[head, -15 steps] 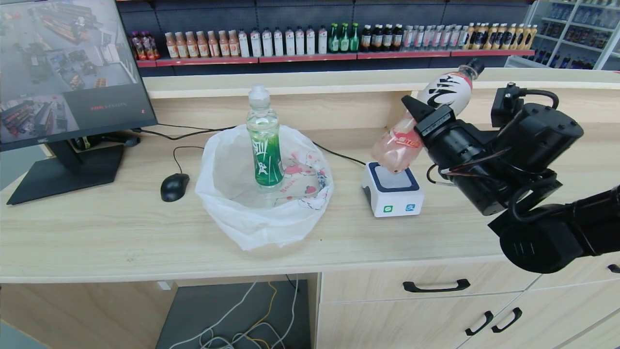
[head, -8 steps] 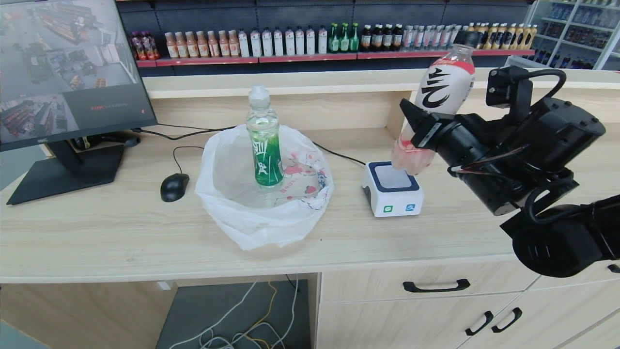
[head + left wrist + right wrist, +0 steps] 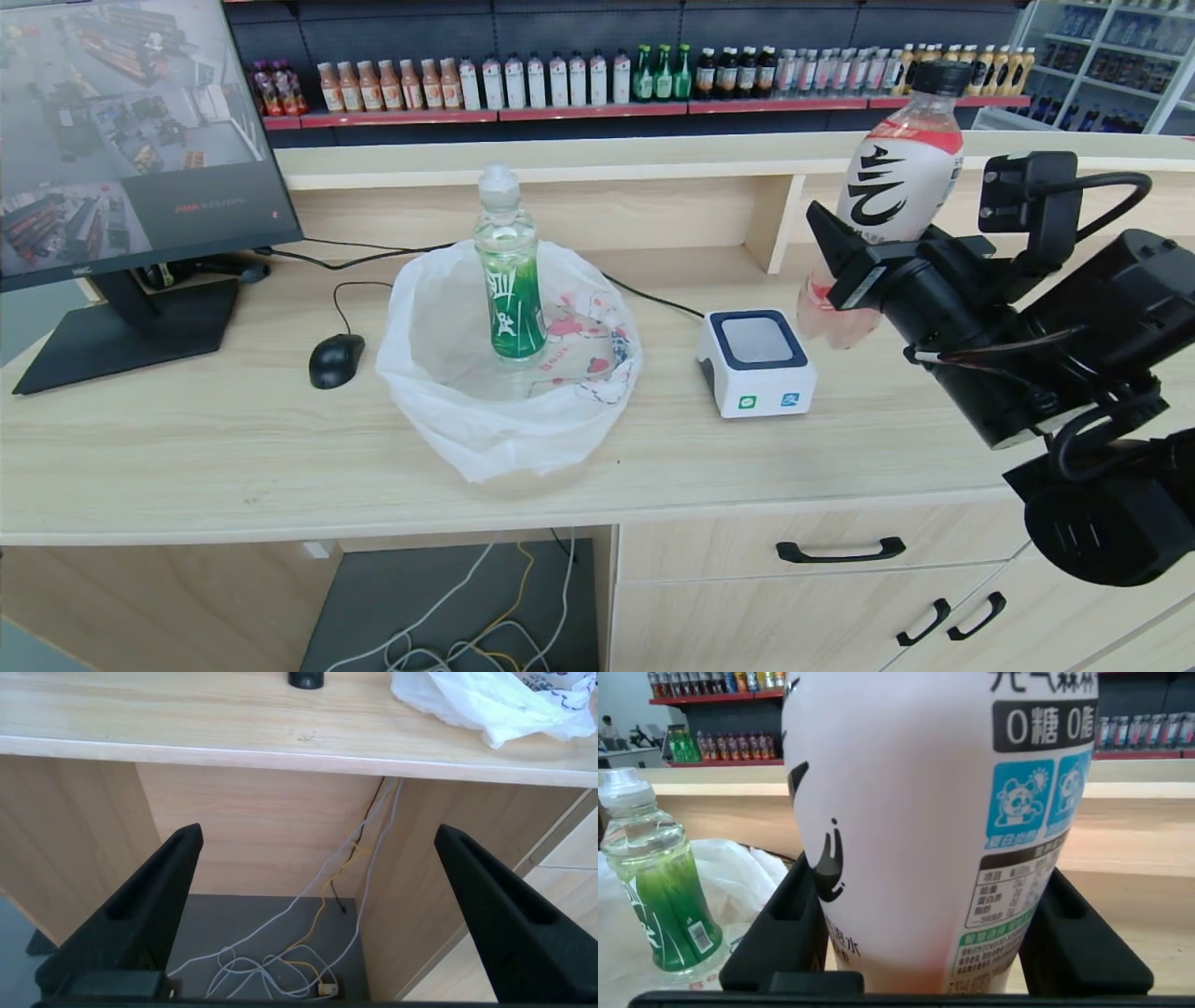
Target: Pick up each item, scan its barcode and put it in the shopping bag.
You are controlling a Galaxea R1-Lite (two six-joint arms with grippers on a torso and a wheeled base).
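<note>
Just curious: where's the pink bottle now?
In the head view, the right gripper holds the pink bottle nearly upright, just right of the white scanner.

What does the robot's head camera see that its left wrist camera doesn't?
Head view's extras: the pink drink bottle with a white label held in the shut right gripper, the white box scanner, the green drink bottle standing in the white plastic shopping bag, and the black monitor. Left wrist view's extra: the open left gripper. Both share the pale wooden counter, that bag, the black computer mouse and the loose cables underneath.
</note>
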